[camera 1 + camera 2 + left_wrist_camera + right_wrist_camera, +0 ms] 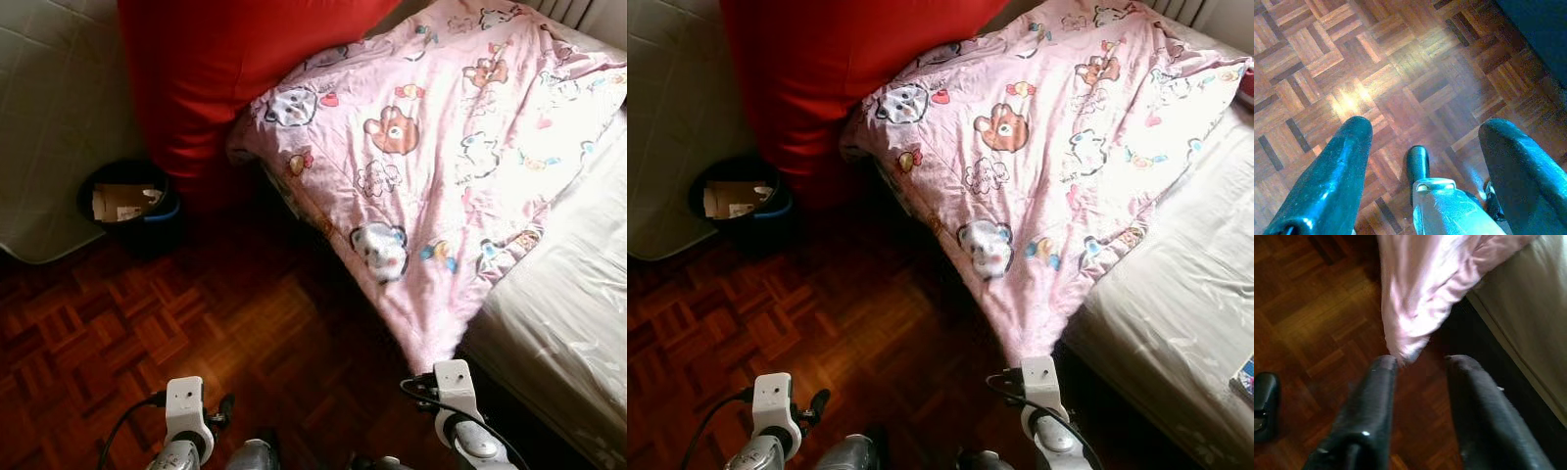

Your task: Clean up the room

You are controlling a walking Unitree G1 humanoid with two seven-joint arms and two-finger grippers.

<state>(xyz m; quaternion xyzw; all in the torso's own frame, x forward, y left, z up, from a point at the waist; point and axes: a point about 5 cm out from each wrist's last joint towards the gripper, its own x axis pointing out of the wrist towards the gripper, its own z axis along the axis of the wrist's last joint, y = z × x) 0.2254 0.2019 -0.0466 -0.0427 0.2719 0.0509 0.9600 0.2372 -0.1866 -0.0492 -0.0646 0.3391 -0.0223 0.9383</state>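
**A bedroom in a home**

The place is a lived-in bedroom. A bed with a pale sheet stands on the right, and a pink quilt printed with cartoon bears and cats lies across it, one corner hanging over the bed's near edge toward the floor. The floor is dark parquet laid in small wooden squares. A large red cushion leans by the bed's far corner, beside a small black waste bin holding cardboard scraps.
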